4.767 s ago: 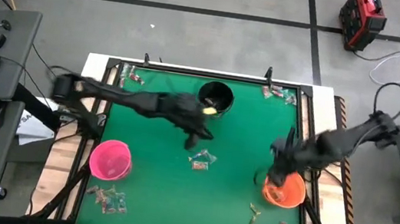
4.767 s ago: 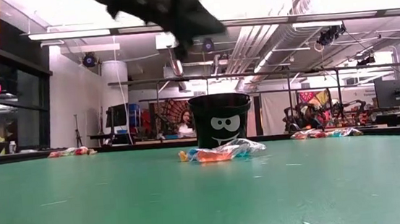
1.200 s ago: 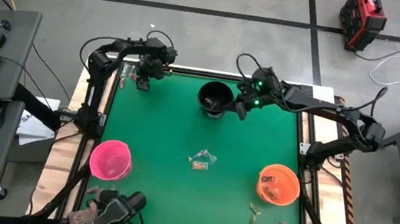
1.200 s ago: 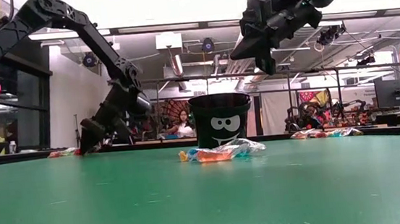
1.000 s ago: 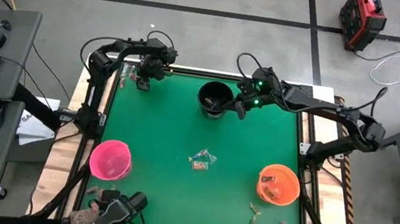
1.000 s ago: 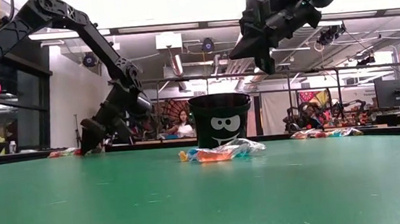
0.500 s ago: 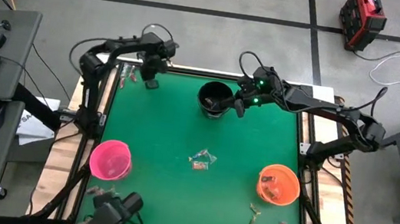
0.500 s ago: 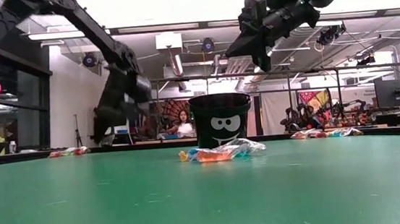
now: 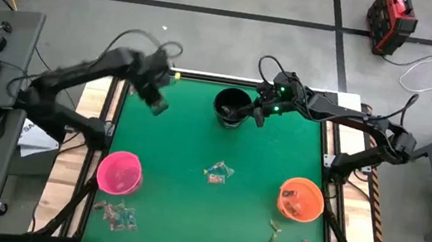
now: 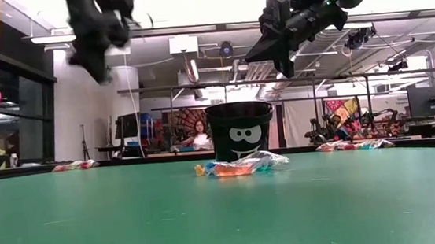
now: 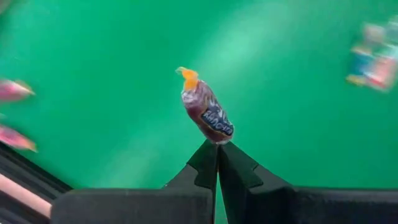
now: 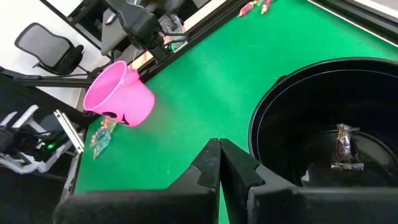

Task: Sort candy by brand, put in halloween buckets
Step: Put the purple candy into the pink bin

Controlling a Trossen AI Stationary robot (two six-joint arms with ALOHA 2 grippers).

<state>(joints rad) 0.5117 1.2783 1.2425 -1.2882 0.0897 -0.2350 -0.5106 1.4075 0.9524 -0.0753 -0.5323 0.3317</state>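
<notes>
Presently, the left gripper [image 11: 217, 144] is recorded with jaws clenched on a small dark-wrapped candy [image 11: 205, 110] with an orange twisted end and unreadable white lettering, held raised over the green felt-like table [image 9: 267, 178] at the upper left of the high view. The right gripper [image 12: 219, 144] is listed with jaws pressed together on nothing, just beside the rim of the round black bucket [image 12: 323, 118] at upper centre, in which one crinkly wrapped sweet [image 12: 343, 146] is seen. A smooth pink bucket [image 9: 120, 172] is placed lower left, an orange bucket [image 9: 302, 200] lower right, and a loose candy pile [image 9: 217, 172] at centre.
</notes>
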